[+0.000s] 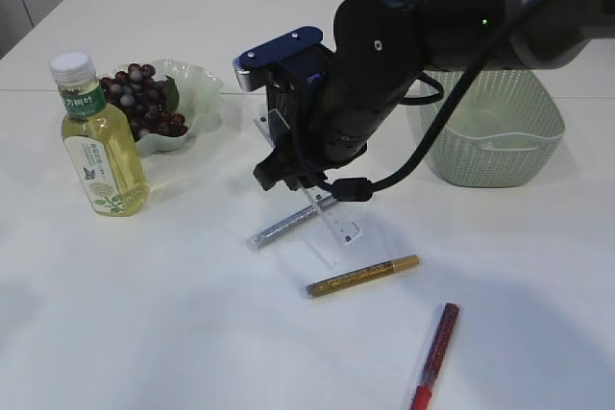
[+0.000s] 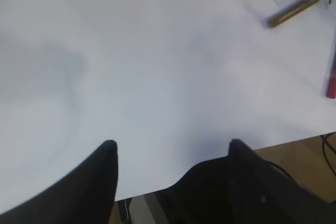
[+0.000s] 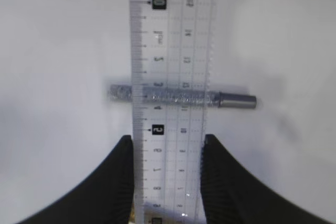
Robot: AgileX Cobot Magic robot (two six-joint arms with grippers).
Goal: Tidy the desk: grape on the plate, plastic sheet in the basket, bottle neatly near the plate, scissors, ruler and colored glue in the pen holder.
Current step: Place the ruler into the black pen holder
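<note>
My right gripper (image 1: 306, 180) (image 3: 167, 145) is shut on the clear ruler (image 1: 338, 223) (image 3: 170, 66), its fingers pressing both long edges. The ruler slants down over a silver glitter glue (image 1: 283, 226) (image 3: 233, 100) lying on the table. A gold glue (image 1: 363, 276) (image 2: 296, 9) and a red glue (image 1: 435, 350) (image 2: 332, 85) lie nearer the front. Grapes (image 1: 144, 103) sit on the pale green plate (image 1: 200, 84). The bottle (image 1: 101, 141) stands upright beside the plate. My left gripper (image 2: 170, 148) is open and empty above bare table. Scissors are out of view and the pen holder is partly in view.
A pale green basket (image 1: 495, 146) stands at the back right, partly behind the right arm. The table's front edge shows in the left wrist view (image 2: 294, 139), just beyond the left fingers.
</note>
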